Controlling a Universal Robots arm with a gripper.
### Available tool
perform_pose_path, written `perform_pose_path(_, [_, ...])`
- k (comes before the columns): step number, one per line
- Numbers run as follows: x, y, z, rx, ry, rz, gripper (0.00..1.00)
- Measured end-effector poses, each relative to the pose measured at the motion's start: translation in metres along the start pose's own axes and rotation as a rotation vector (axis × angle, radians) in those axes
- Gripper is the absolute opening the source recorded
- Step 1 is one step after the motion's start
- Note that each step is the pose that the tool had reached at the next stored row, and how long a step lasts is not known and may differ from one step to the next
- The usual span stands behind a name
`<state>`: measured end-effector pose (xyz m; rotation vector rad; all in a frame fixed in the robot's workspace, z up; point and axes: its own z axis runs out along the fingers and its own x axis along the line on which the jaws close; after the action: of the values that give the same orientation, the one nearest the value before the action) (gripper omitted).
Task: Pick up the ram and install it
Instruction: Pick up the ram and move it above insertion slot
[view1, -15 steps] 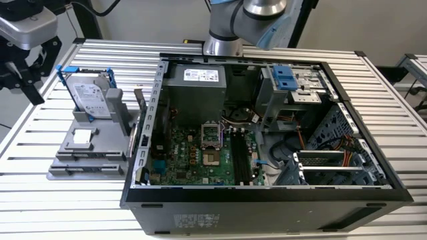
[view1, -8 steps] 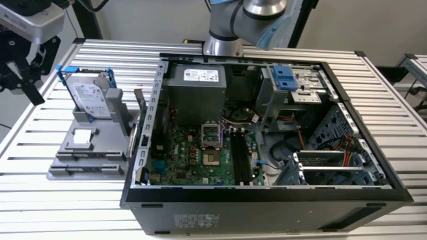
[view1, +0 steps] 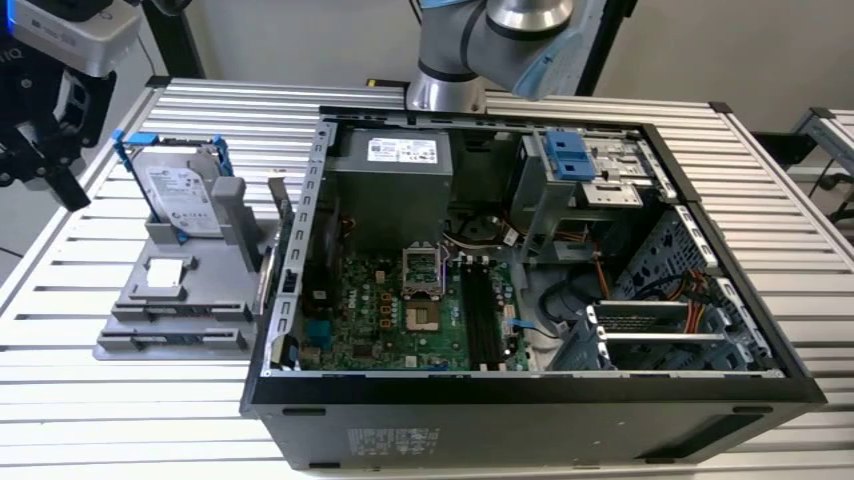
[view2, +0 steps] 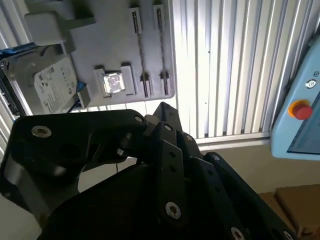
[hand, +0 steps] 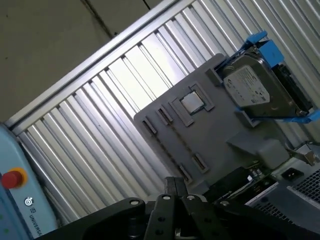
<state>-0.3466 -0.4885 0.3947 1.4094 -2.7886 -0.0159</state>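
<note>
- The open computer case (view1: 534, 250) lies on the slatted worktop (view1: 200, 420); nothing is installed yet.
- The grey tray (view1: 174, 300) sits at its 9 o'clock.
- The hand (view1: 47, 165) hangs at the tray's 10 o'clock, well apart; how wide it stands I cannot tell.
- The ram (view1: 279, 197), seemingly, stands on edge in the long holders at the tray's front. The approach is the step in hand, and the pick calls for squaring over that thin edge.

arm (view1: 497, 30) cut by top edge | ram (view1: 279, 197) edge-on, too sm. for detail
</note>
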Motion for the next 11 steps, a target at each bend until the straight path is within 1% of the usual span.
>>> perform_pose_path(11, [0.0, 0.0, 0.0, 0.0024, 0.0037, -0.2, 0.0])
